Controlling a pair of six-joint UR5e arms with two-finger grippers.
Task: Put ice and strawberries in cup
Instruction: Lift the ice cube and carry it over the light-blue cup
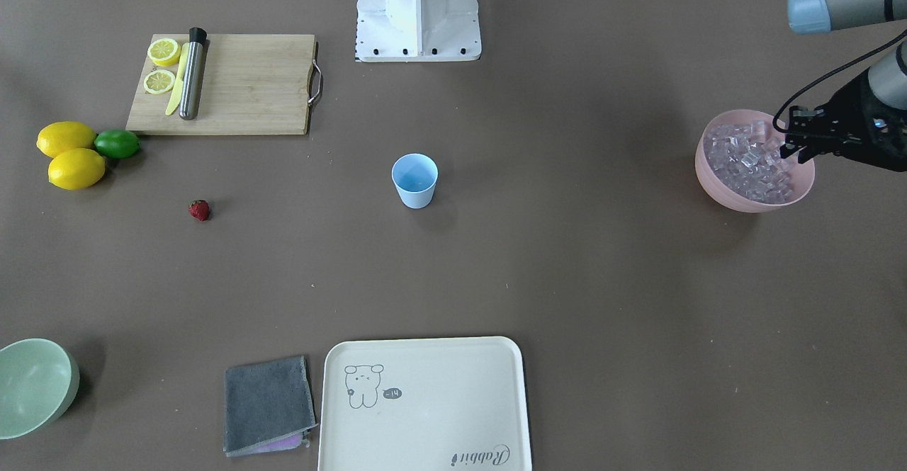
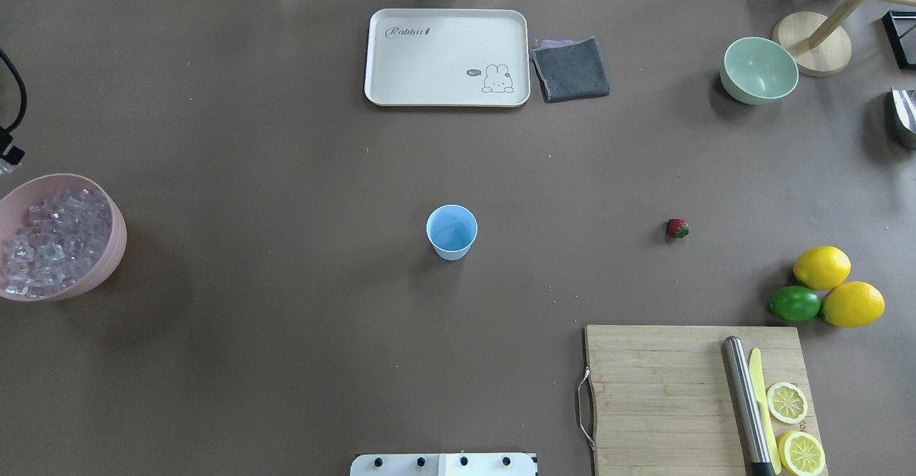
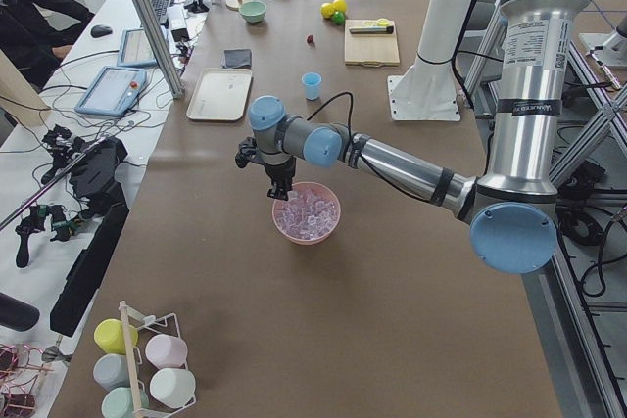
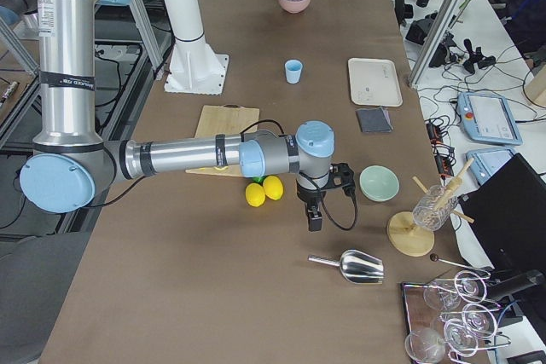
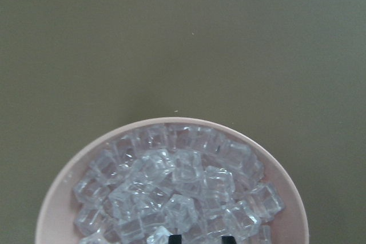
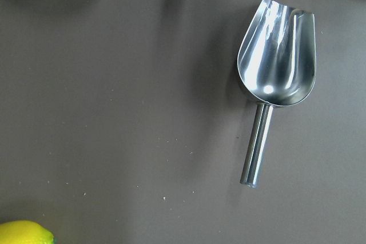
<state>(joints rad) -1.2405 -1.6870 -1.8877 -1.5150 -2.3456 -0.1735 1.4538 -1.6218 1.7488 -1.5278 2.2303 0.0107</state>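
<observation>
Ice pick-up at the pink bowl [image 1: 717, 191], far left
The left gripper [image 1: 792, 154] hung nearly closed over the ice [image 1: 744, 163], most likely holding a cube; next it likely had to carry that cube right to the cup [image 1: 415, 182], mid-table.

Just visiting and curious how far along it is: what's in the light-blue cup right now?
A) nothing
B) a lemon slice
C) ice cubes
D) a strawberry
A: the light-blue cup shows only its bare inside, the ice cubes sit in the pink bowl, and the strawberry lies on the table.
</observation>
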